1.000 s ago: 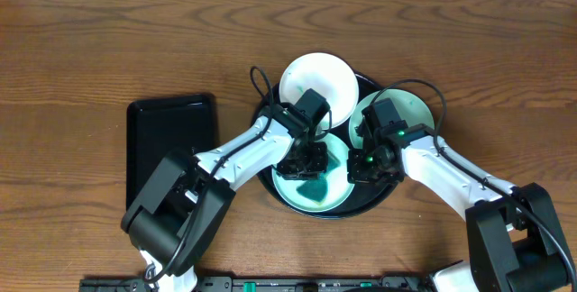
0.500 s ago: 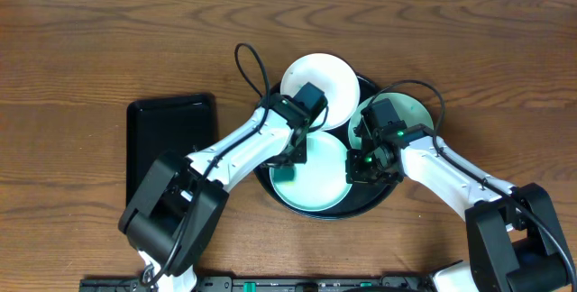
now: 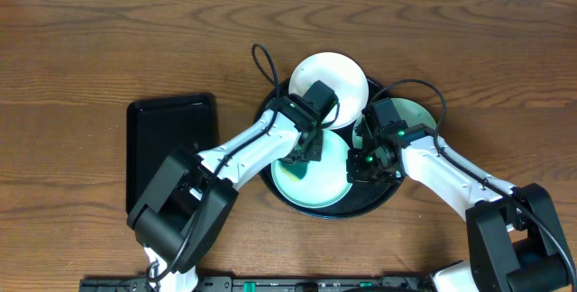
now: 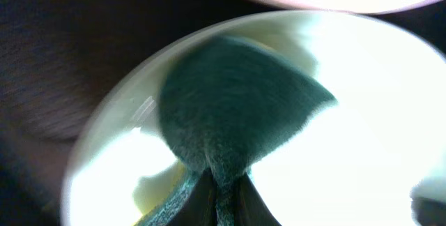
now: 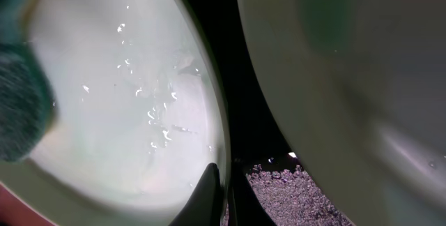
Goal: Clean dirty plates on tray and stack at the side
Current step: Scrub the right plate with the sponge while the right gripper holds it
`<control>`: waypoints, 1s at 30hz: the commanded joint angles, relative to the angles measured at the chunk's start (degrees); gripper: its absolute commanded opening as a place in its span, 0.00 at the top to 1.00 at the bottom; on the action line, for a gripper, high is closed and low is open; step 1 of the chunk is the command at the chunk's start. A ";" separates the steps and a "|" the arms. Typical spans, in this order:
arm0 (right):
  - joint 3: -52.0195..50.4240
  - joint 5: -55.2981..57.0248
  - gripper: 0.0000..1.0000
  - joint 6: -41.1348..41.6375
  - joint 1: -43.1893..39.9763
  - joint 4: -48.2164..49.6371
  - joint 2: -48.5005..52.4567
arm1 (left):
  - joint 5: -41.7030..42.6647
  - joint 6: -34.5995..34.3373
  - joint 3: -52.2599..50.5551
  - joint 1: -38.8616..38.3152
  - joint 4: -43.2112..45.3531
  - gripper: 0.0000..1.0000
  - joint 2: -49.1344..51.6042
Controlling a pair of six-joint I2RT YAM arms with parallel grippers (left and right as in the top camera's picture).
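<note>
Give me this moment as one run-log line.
left fingers: shut on sponge, pressed on front plate | right fingers: pinching front plate rim | tray: also holds back plate, right plate | side stack: not started

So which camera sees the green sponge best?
The left wrist view: the sponge fills the middle, big but fuzzy, on the plate. Overhead, the arm hides most of the sponge. The right wrist view catches only a blurry edge of the sponge.

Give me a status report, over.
Left gripper shut on sponge, pressed on front plate. Right gripper pinching its rim. Nothing blocking.
</note>
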 commanded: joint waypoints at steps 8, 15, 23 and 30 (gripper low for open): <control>-0.57 3.13 0.99 -1.68 -0.02 -0.63 0.15 | 19.87 10.73 0.92 -5.33 3.28 0.93 2.10; -0.55 3.10 0.99 -1.66 -0.02 -0.63 0.15 | 24.22 15.43 0.94 -5.55 -2.32 0.93 2.10; -0.55 3.10 0.99 -1.66 -0.02 -0.61 0.15 | 23.89 21.55 0.96 -4.59 -10.51 0.93 1.70; -0.57 3.10 0.99 -1.66 -0.02 -0.61 0.13 | 9.62 13.79 2.43 -0.70 -11.06 0.93 -3.21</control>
